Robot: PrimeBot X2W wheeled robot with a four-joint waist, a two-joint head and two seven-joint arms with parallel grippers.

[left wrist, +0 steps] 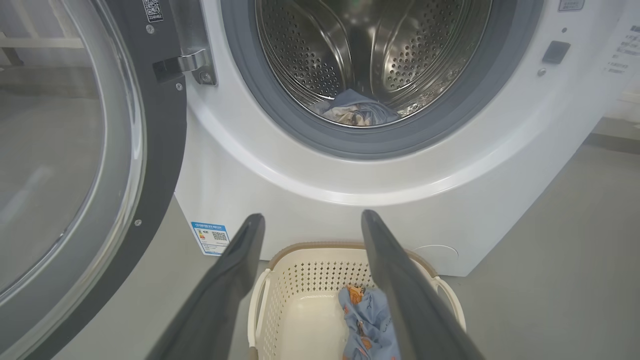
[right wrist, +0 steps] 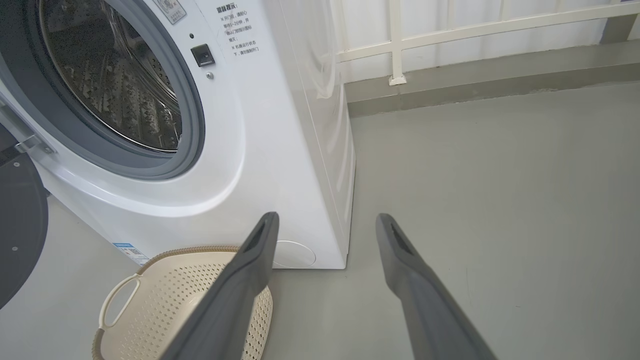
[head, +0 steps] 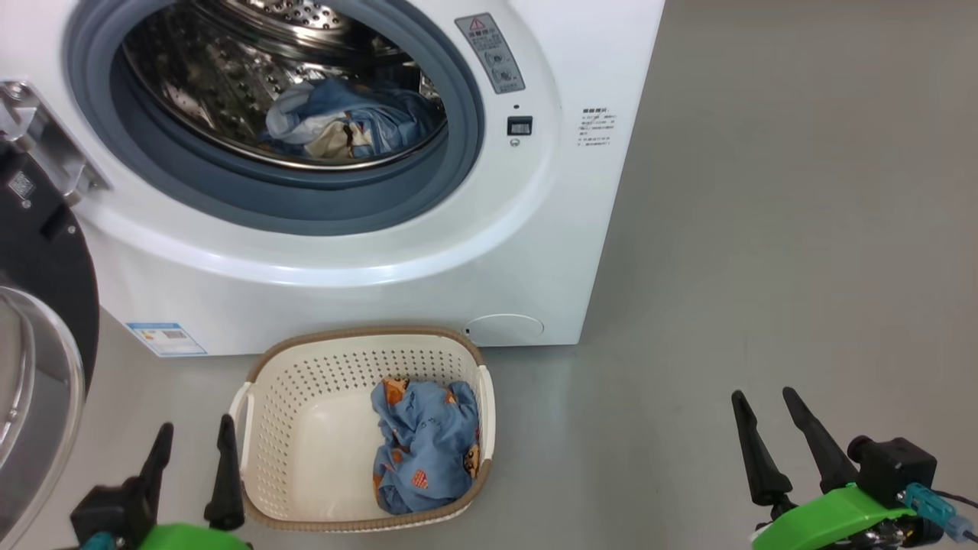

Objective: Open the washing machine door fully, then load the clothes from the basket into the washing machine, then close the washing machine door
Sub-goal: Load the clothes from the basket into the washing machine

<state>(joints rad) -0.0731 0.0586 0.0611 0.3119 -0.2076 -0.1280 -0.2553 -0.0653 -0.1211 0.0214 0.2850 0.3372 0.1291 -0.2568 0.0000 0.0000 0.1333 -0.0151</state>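
One crumpled garment (head: pixel 424 451) is lying against the right wall of the one basket (head: pixel 367 334), sitting on the floor (head: pixel 764 229) just before the washer (head: pixel 382 298), whose single door (head: pixel 46 252) is hanging wide open at the left, while another bundle (head: pixel 344 126) of cloth is resting in the drum (head: pixel 229 84). Being soft, light and limp, the garment is likely going to sag and trail, so pinching a raised fold atop the heap is looking the best hold. Both jaws are standing fully open and holding nothing, the left jaws just beside the basket, the right jaws well apart from it.
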